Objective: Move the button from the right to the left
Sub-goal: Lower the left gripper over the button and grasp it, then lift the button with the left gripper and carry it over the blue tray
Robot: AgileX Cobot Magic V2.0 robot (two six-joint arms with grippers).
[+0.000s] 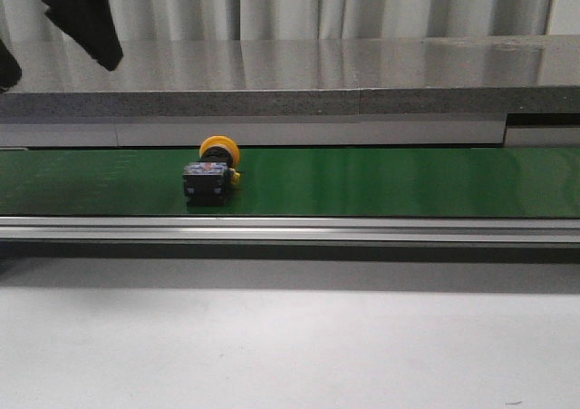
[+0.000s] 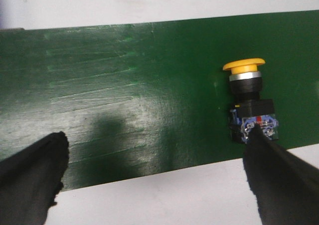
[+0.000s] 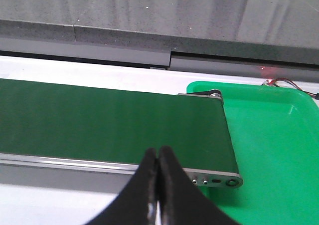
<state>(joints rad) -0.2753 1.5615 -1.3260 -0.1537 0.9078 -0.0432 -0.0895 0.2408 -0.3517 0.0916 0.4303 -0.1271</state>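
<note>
While the button (image 1: pixel 214 170) lies on the green belt (image 1: pixel 381 182), the left pincer (image 2: pixel 154 170) gapes above.

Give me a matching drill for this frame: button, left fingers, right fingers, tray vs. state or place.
Things:
1. yellow-capped push-button with black body
2. left gripper's black fingers
3. right gripper's black fingers
4. bright green plastic tray

States/places:
A. pressed together
B. past the end of the dark green conveyor belt
C. lying on its side on the belt
D. spread wide apart

Pairs: 1-C, 2-D, 3-A, 4-B
</note>
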